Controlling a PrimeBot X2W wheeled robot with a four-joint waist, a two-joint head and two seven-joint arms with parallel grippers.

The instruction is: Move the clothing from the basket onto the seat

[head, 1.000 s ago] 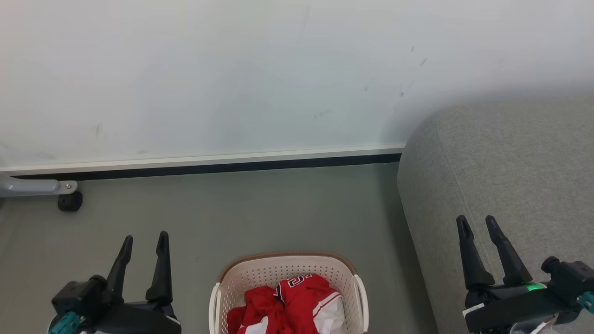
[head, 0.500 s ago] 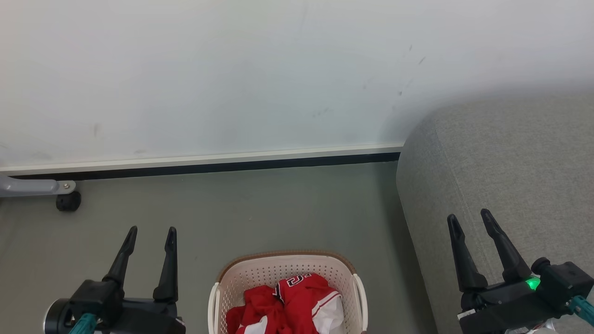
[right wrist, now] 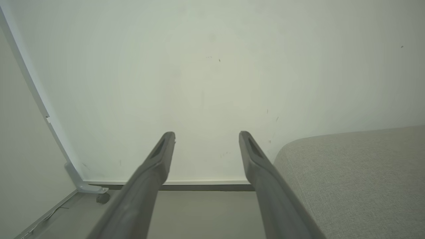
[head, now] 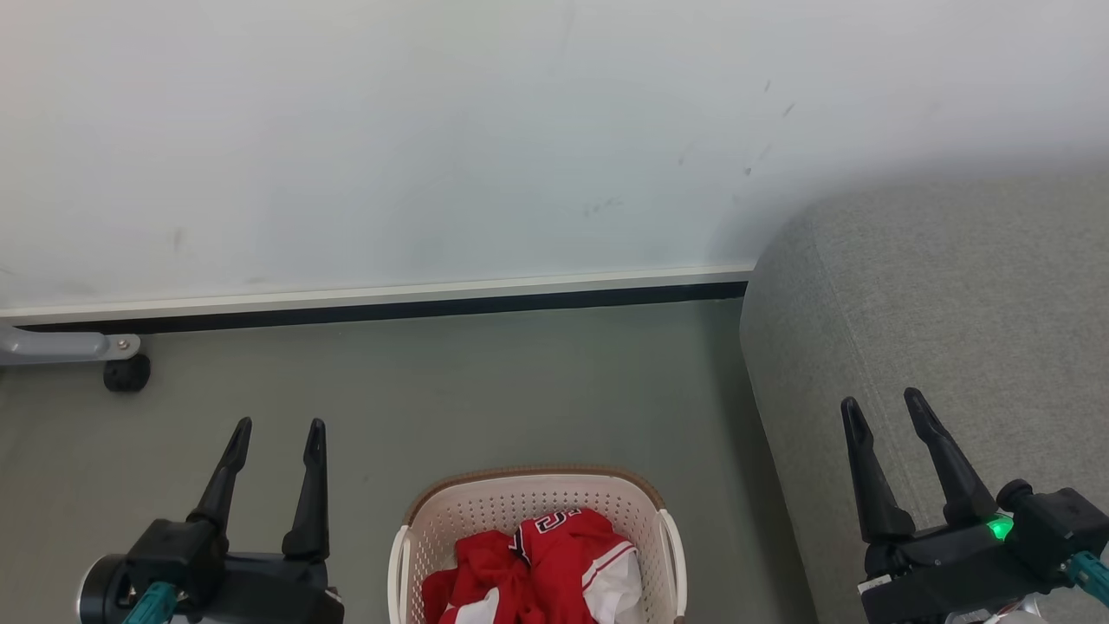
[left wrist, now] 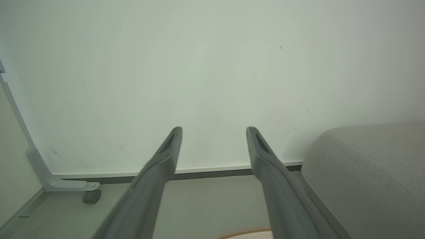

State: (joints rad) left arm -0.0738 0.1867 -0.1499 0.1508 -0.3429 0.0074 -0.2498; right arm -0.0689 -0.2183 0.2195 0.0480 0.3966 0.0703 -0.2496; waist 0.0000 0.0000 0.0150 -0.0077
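Left gripper (head: 278, 425): your two dark fingers stand well apart with nothing between them. It hovers over the floor (head: 485, 381) just left of the basket (head: 528, 475), tips towards the wall (head: 433, 130).
Right gripper (head: 880, 399): also parted and empty, poised over the near edge of the seat (head: 936, 295), on the basket's right.
Clothing (head: 537, 568): red with white panels, bunched in a heap inside the basket. A jersey with black-and-white lettering lies uppermost. None of it is on the seat yet.
Basket: on the floor between your two grippers, near the seat's rounded end. Its near part is cut off by the bottom of the head view.
Seat: a broad grey cushion on your right, a short carry from the basket.
Handling: expect thin, soft, light fabric that hangs limp once lifted. It should need little force, but loose ends may trail, catch on the brown rim or pull a second garment up with them. The basket looks light enough to shift if the cloth snags.
Where to hold: pinch a raised fold at the crest of the heap, probably the lettered jersey, and gather several layers deep between the fingers. Keep off the perforated wall and the handles.
Next move: you will probably need to tilt one gripper down into the basket. The right one has the shorter path to the seat.
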